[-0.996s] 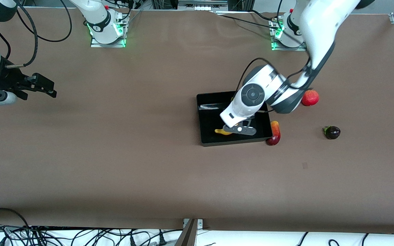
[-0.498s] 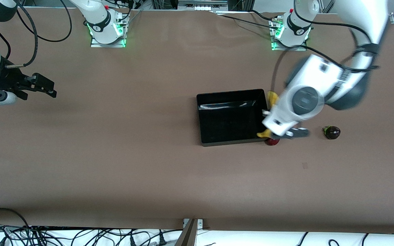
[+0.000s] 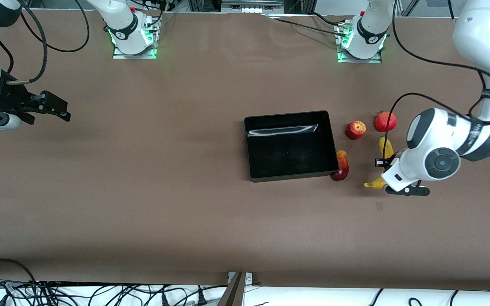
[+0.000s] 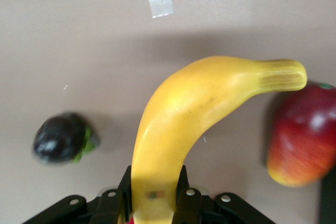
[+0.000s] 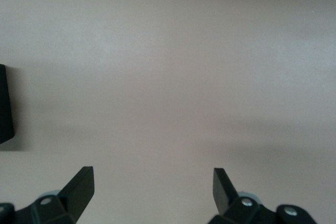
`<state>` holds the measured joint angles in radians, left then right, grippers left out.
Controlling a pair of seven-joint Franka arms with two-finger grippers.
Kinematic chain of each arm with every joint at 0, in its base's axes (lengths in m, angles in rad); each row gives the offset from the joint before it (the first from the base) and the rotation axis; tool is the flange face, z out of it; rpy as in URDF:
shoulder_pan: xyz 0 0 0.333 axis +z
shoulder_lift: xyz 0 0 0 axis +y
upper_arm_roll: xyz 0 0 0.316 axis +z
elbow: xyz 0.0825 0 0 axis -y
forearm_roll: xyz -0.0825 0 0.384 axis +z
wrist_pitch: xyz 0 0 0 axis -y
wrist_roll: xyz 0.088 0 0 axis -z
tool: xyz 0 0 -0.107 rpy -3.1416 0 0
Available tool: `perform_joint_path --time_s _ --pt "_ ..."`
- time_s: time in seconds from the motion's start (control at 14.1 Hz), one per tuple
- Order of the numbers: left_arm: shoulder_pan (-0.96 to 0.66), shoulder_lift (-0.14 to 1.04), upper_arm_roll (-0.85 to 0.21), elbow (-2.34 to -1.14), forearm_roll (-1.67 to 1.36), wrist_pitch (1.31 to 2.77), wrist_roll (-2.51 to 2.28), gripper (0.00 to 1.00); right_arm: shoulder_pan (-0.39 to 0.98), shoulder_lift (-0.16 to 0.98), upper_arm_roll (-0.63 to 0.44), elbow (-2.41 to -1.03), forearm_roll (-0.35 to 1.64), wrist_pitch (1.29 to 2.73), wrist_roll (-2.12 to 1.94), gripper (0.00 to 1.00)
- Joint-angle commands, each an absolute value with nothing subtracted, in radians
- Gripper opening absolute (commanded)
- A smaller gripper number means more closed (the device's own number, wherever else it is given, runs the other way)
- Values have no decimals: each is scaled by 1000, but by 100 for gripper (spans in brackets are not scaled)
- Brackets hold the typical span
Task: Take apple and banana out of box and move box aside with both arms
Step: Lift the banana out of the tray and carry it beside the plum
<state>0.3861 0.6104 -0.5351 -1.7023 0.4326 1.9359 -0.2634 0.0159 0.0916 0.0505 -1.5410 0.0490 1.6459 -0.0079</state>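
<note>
The left hand pinches the banana above the tabletop, toward the left arm's end from the black tray. The banana's long axis runs toward the front camera, stem end nearest it. The right hand waits, fingers spread.

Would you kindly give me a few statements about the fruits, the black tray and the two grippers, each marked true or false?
1. The left gripper grips the long curved yellow banana. True.
2. The glossy black rectangular plastic tray holds the banana. False: nothing lies in the tray.
3. The right gripper is open over bare table. True.
4. The small round red apple with yellow patches sits in the tray. False: it sits on the table beside the tray, toward the left arm's end.
</note>
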Motion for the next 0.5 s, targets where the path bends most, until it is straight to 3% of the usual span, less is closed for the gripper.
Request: perform_joint_path --time_s 0.0,0.07,0.14,0.21,0.28,0.43 --pt "460 612 -543 -1851 486 2158 -192 3 18 87 54 -1532 40 1634 -5 100" --pt "477 629 -543 -1867 529 2198 -187 6 18 87 54 -1532 40 1634 -5 100" --pt "480 649 -542 -1867 561 2206 -189 22 18 87 54 -1532 40 1635 -3 100" --pt "479 655 -543 -1865 571 2206 -201 88 18 87 54 -1532 40 1635 -5 100" --pt "480 647 -545 -1864 572 2198 -201 100 20 87 54 -1532 40 1634 -5 100" --pt "477 614 -557 -1844 563 2146 -203 100 21 87 54 -1532 40 1634 -5 100"
